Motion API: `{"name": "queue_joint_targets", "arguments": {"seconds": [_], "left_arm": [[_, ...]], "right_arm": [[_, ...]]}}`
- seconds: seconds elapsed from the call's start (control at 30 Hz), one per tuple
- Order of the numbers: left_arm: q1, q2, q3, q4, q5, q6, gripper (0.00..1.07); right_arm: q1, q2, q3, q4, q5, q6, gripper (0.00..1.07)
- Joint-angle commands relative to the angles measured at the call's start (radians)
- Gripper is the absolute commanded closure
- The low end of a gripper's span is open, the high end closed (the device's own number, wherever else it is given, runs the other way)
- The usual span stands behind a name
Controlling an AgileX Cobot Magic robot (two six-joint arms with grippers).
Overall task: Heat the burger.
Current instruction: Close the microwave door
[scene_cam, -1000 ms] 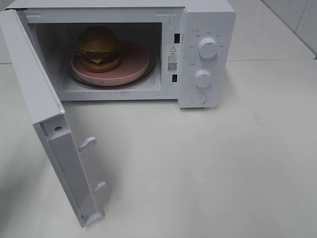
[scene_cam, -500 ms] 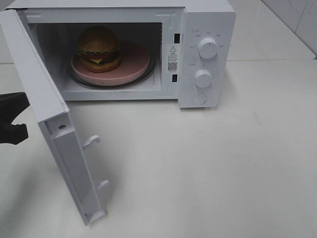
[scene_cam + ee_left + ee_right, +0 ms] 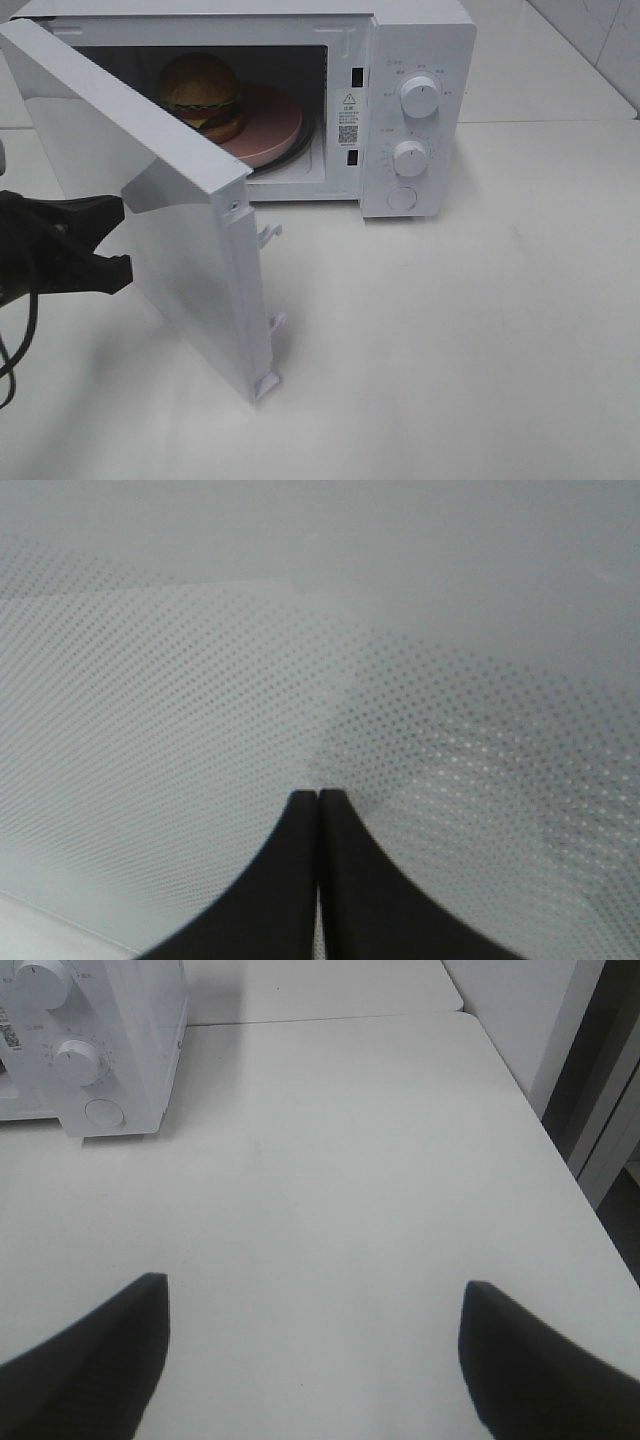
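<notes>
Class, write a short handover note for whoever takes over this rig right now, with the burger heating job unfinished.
Left pincer: shut, tips against the outer face of the microwave door.
Right pincer: open, empty, above the table.
Burger: on the pink plate inside the microwave.
Done: burger loaded; door partly closed.
Left: shut the door fully, set the knobs.

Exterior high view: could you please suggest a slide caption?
Shut left gripper against the half-closed microwave door; burger on pink plate inside.
</notes>
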State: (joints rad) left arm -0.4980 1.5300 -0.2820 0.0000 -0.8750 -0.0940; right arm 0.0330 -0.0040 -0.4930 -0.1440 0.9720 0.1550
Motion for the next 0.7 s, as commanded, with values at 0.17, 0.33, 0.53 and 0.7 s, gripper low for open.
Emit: {"name": "queue_joint_targets", "arguments": {"seconds": [0.17,0.33,0.53,0.7], "left_arm": [[-0.069,0.069,-0.091,-0.118,-0.024,0.008,1.07],[-0.105,0.114,-0.160,-0.128,-0.022,0.008,1.07],[-0.122,0.156,-0.245,-0.179,0.001,0.031,1.07],[-0.122,0.184,-0.309,-0.208,0.010,0.033,1.07]], "right_arm": [[-0.007,-0.027,0.003,0.002,-0.008,0.000,0.31],[-0.007,-0.027,0.003,0.002,-0.008,0.000,0.31],[-0.007,-0.027,0.003,0.002,-0.008,-0.001,0.31],[-0.007,-0.027,0.003,0.002,-0.008,-0.001,0.31]]}}
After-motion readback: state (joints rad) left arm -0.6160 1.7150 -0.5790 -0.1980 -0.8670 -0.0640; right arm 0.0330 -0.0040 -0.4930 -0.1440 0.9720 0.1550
